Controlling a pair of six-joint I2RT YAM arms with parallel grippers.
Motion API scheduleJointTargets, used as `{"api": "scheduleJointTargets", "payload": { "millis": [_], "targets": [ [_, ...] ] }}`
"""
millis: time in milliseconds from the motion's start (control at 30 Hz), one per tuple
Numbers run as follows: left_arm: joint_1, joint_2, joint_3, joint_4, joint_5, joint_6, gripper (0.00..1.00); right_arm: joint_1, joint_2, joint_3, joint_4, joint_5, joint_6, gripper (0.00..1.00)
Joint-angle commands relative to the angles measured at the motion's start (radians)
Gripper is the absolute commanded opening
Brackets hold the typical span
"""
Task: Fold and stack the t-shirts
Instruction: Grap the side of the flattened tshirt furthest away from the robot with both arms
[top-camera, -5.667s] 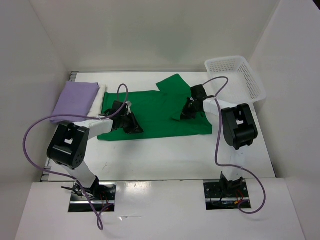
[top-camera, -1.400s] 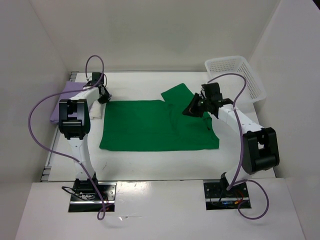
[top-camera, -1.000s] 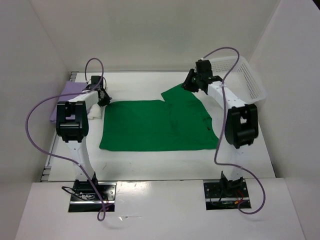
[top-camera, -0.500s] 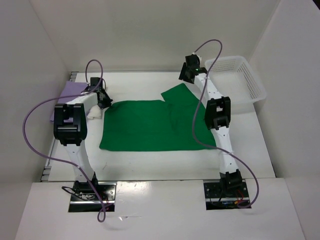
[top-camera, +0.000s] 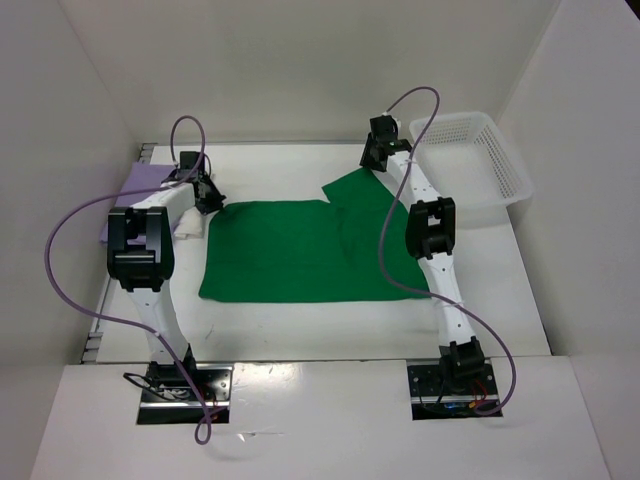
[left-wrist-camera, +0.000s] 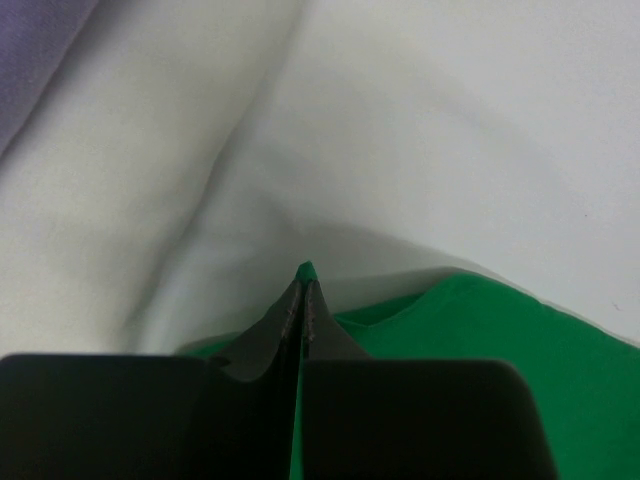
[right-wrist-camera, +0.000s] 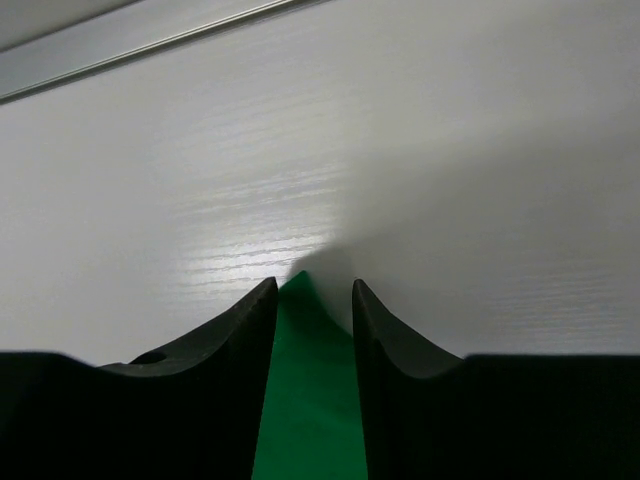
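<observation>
Step in hand, by the look of it: pinching the two far corners of the green shirt (top-camera: 300, 250) for a fold toward the near edge. Spread flat on the table (top-camera: 300, 325), one sleeve poking out at the far right. Beside it: lavender shirt (top-camera: 135, 185) folded at the far left, white shirt (left-wrist-camera: 150, 200) rumpled just by the green far-left corner, basket (top-camera: 505, 165) well off to the right.

On the left gripper (left-wrist-camera: 304, 290), jaws together, clamped on the very tip of the far-left corner (only a sliver of green past the fingertips, so a thin hold). On the right gripper (right-wrist-camera: 313, 292), jaws apart, astride the sleeve tip, green lying between them, not yet pinched.

To do it well:
- Push the right gripper a touch further over the cloth before closing, to take more than the point.
- Close firmly, low at the table.
- Check that no white cloth is caught on the left.
- Lift both corners together, only high enough to clear, and draw toward the near edge at one pace, laying edge on edge without skew.

Likely risks: left corner slipping free, sleeve tucking under crookedly.
</observation>
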Motion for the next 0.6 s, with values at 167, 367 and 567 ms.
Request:
{"api": "scheduleJointTargets", "payload": {
  "millis": [167,367,567],
  "targets": [
    [0.001,0.004,0.043,0.014,0.015,0.002,0.00,0.004,0.020,0.037,-0.045,-0.033,0.004,0.31],
    [0.001,0.014,0.052,0.014,0.024,0.002,0.00,0.004,-0.006,0.082,-0.064,-0.024,0.032,0.00],
    [0.001,-0.029,0.029,0.014,0.015,0.014,0.00,0.004,-0.156,0.059,-0.110,-0.055,0.041,0.00]
  ]
}}
